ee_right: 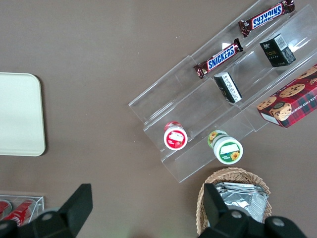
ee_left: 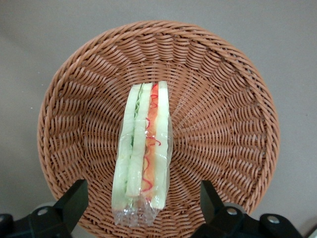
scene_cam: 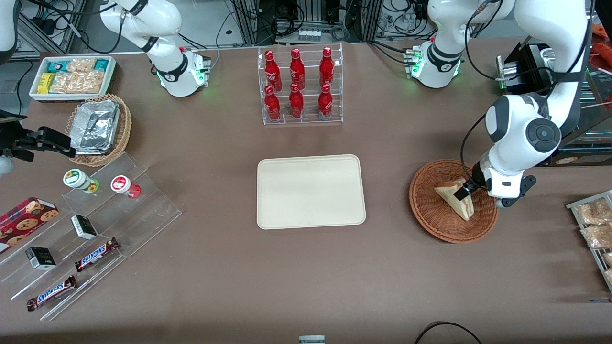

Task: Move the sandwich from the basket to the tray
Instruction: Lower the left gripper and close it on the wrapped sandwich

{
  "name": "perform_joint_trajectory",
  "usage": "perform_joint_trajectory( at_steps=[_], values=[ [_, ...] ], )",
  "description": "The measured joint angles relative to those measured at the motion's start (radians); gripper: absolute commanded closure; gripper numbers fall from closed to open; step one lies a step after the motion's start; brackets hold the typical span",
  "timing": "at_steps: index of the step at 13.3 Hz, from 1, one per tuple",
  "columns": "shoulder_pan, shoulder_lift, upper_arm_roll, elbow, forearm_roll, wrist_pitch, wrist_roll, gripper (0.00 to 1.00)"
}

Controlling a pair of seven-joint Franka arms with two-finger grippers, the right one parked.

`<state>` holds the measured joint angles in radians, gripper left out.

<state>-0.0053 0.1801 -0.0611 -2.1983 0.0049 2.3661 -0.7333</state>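
The tray (scene_cam: 311, 191) lies bare on the surface, well apart from the jaws toward the parked arm's end. The basket (scene_cam: 430, 215) sits directly under the gripper (ee_left: 141, 198), and the sandwich (ee_left: 143, 153) rests in it, standing on edge with its filling facing up. The 2 jaws are spread wide, 1 on each side of the wedge, holding nothing. This looks like the reach-to-grasp step: next the jaws likely need to descend, close on the bread faces, then lift and carry toward the tray.
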Motion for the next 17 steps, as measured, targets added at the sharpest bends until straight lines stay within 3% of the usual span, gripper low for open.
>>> perform_joint_trajectory(
  at_steps=[8,9,10,11,13,14,17],
  values=[
    [-0.001,0.066,0.000,-0.012,0.000,0.049,-0.002,0.00],
    [0.000,0.074,0.000,-0.015,0.000,0.061,-0.002,0.06],
    [0.000,0.080,0.000,-0.022,-0.001,0.074,-0.002,0.26],
    [-0.001,0.083,0.000,-0.027,-0.001,0.080,-0.002,0.52],
    [0.000,0.085,0.000,-0.034,-0.001,0.082,-0.002,0.93],
    [-0.001,0.085,0.000,-0.036,-0.001,0.083,-0.002,1.00],
    [-0.001,0.084,0.000,-0.037,-0.001,0.082,-0.002,1.00]
  ],
)
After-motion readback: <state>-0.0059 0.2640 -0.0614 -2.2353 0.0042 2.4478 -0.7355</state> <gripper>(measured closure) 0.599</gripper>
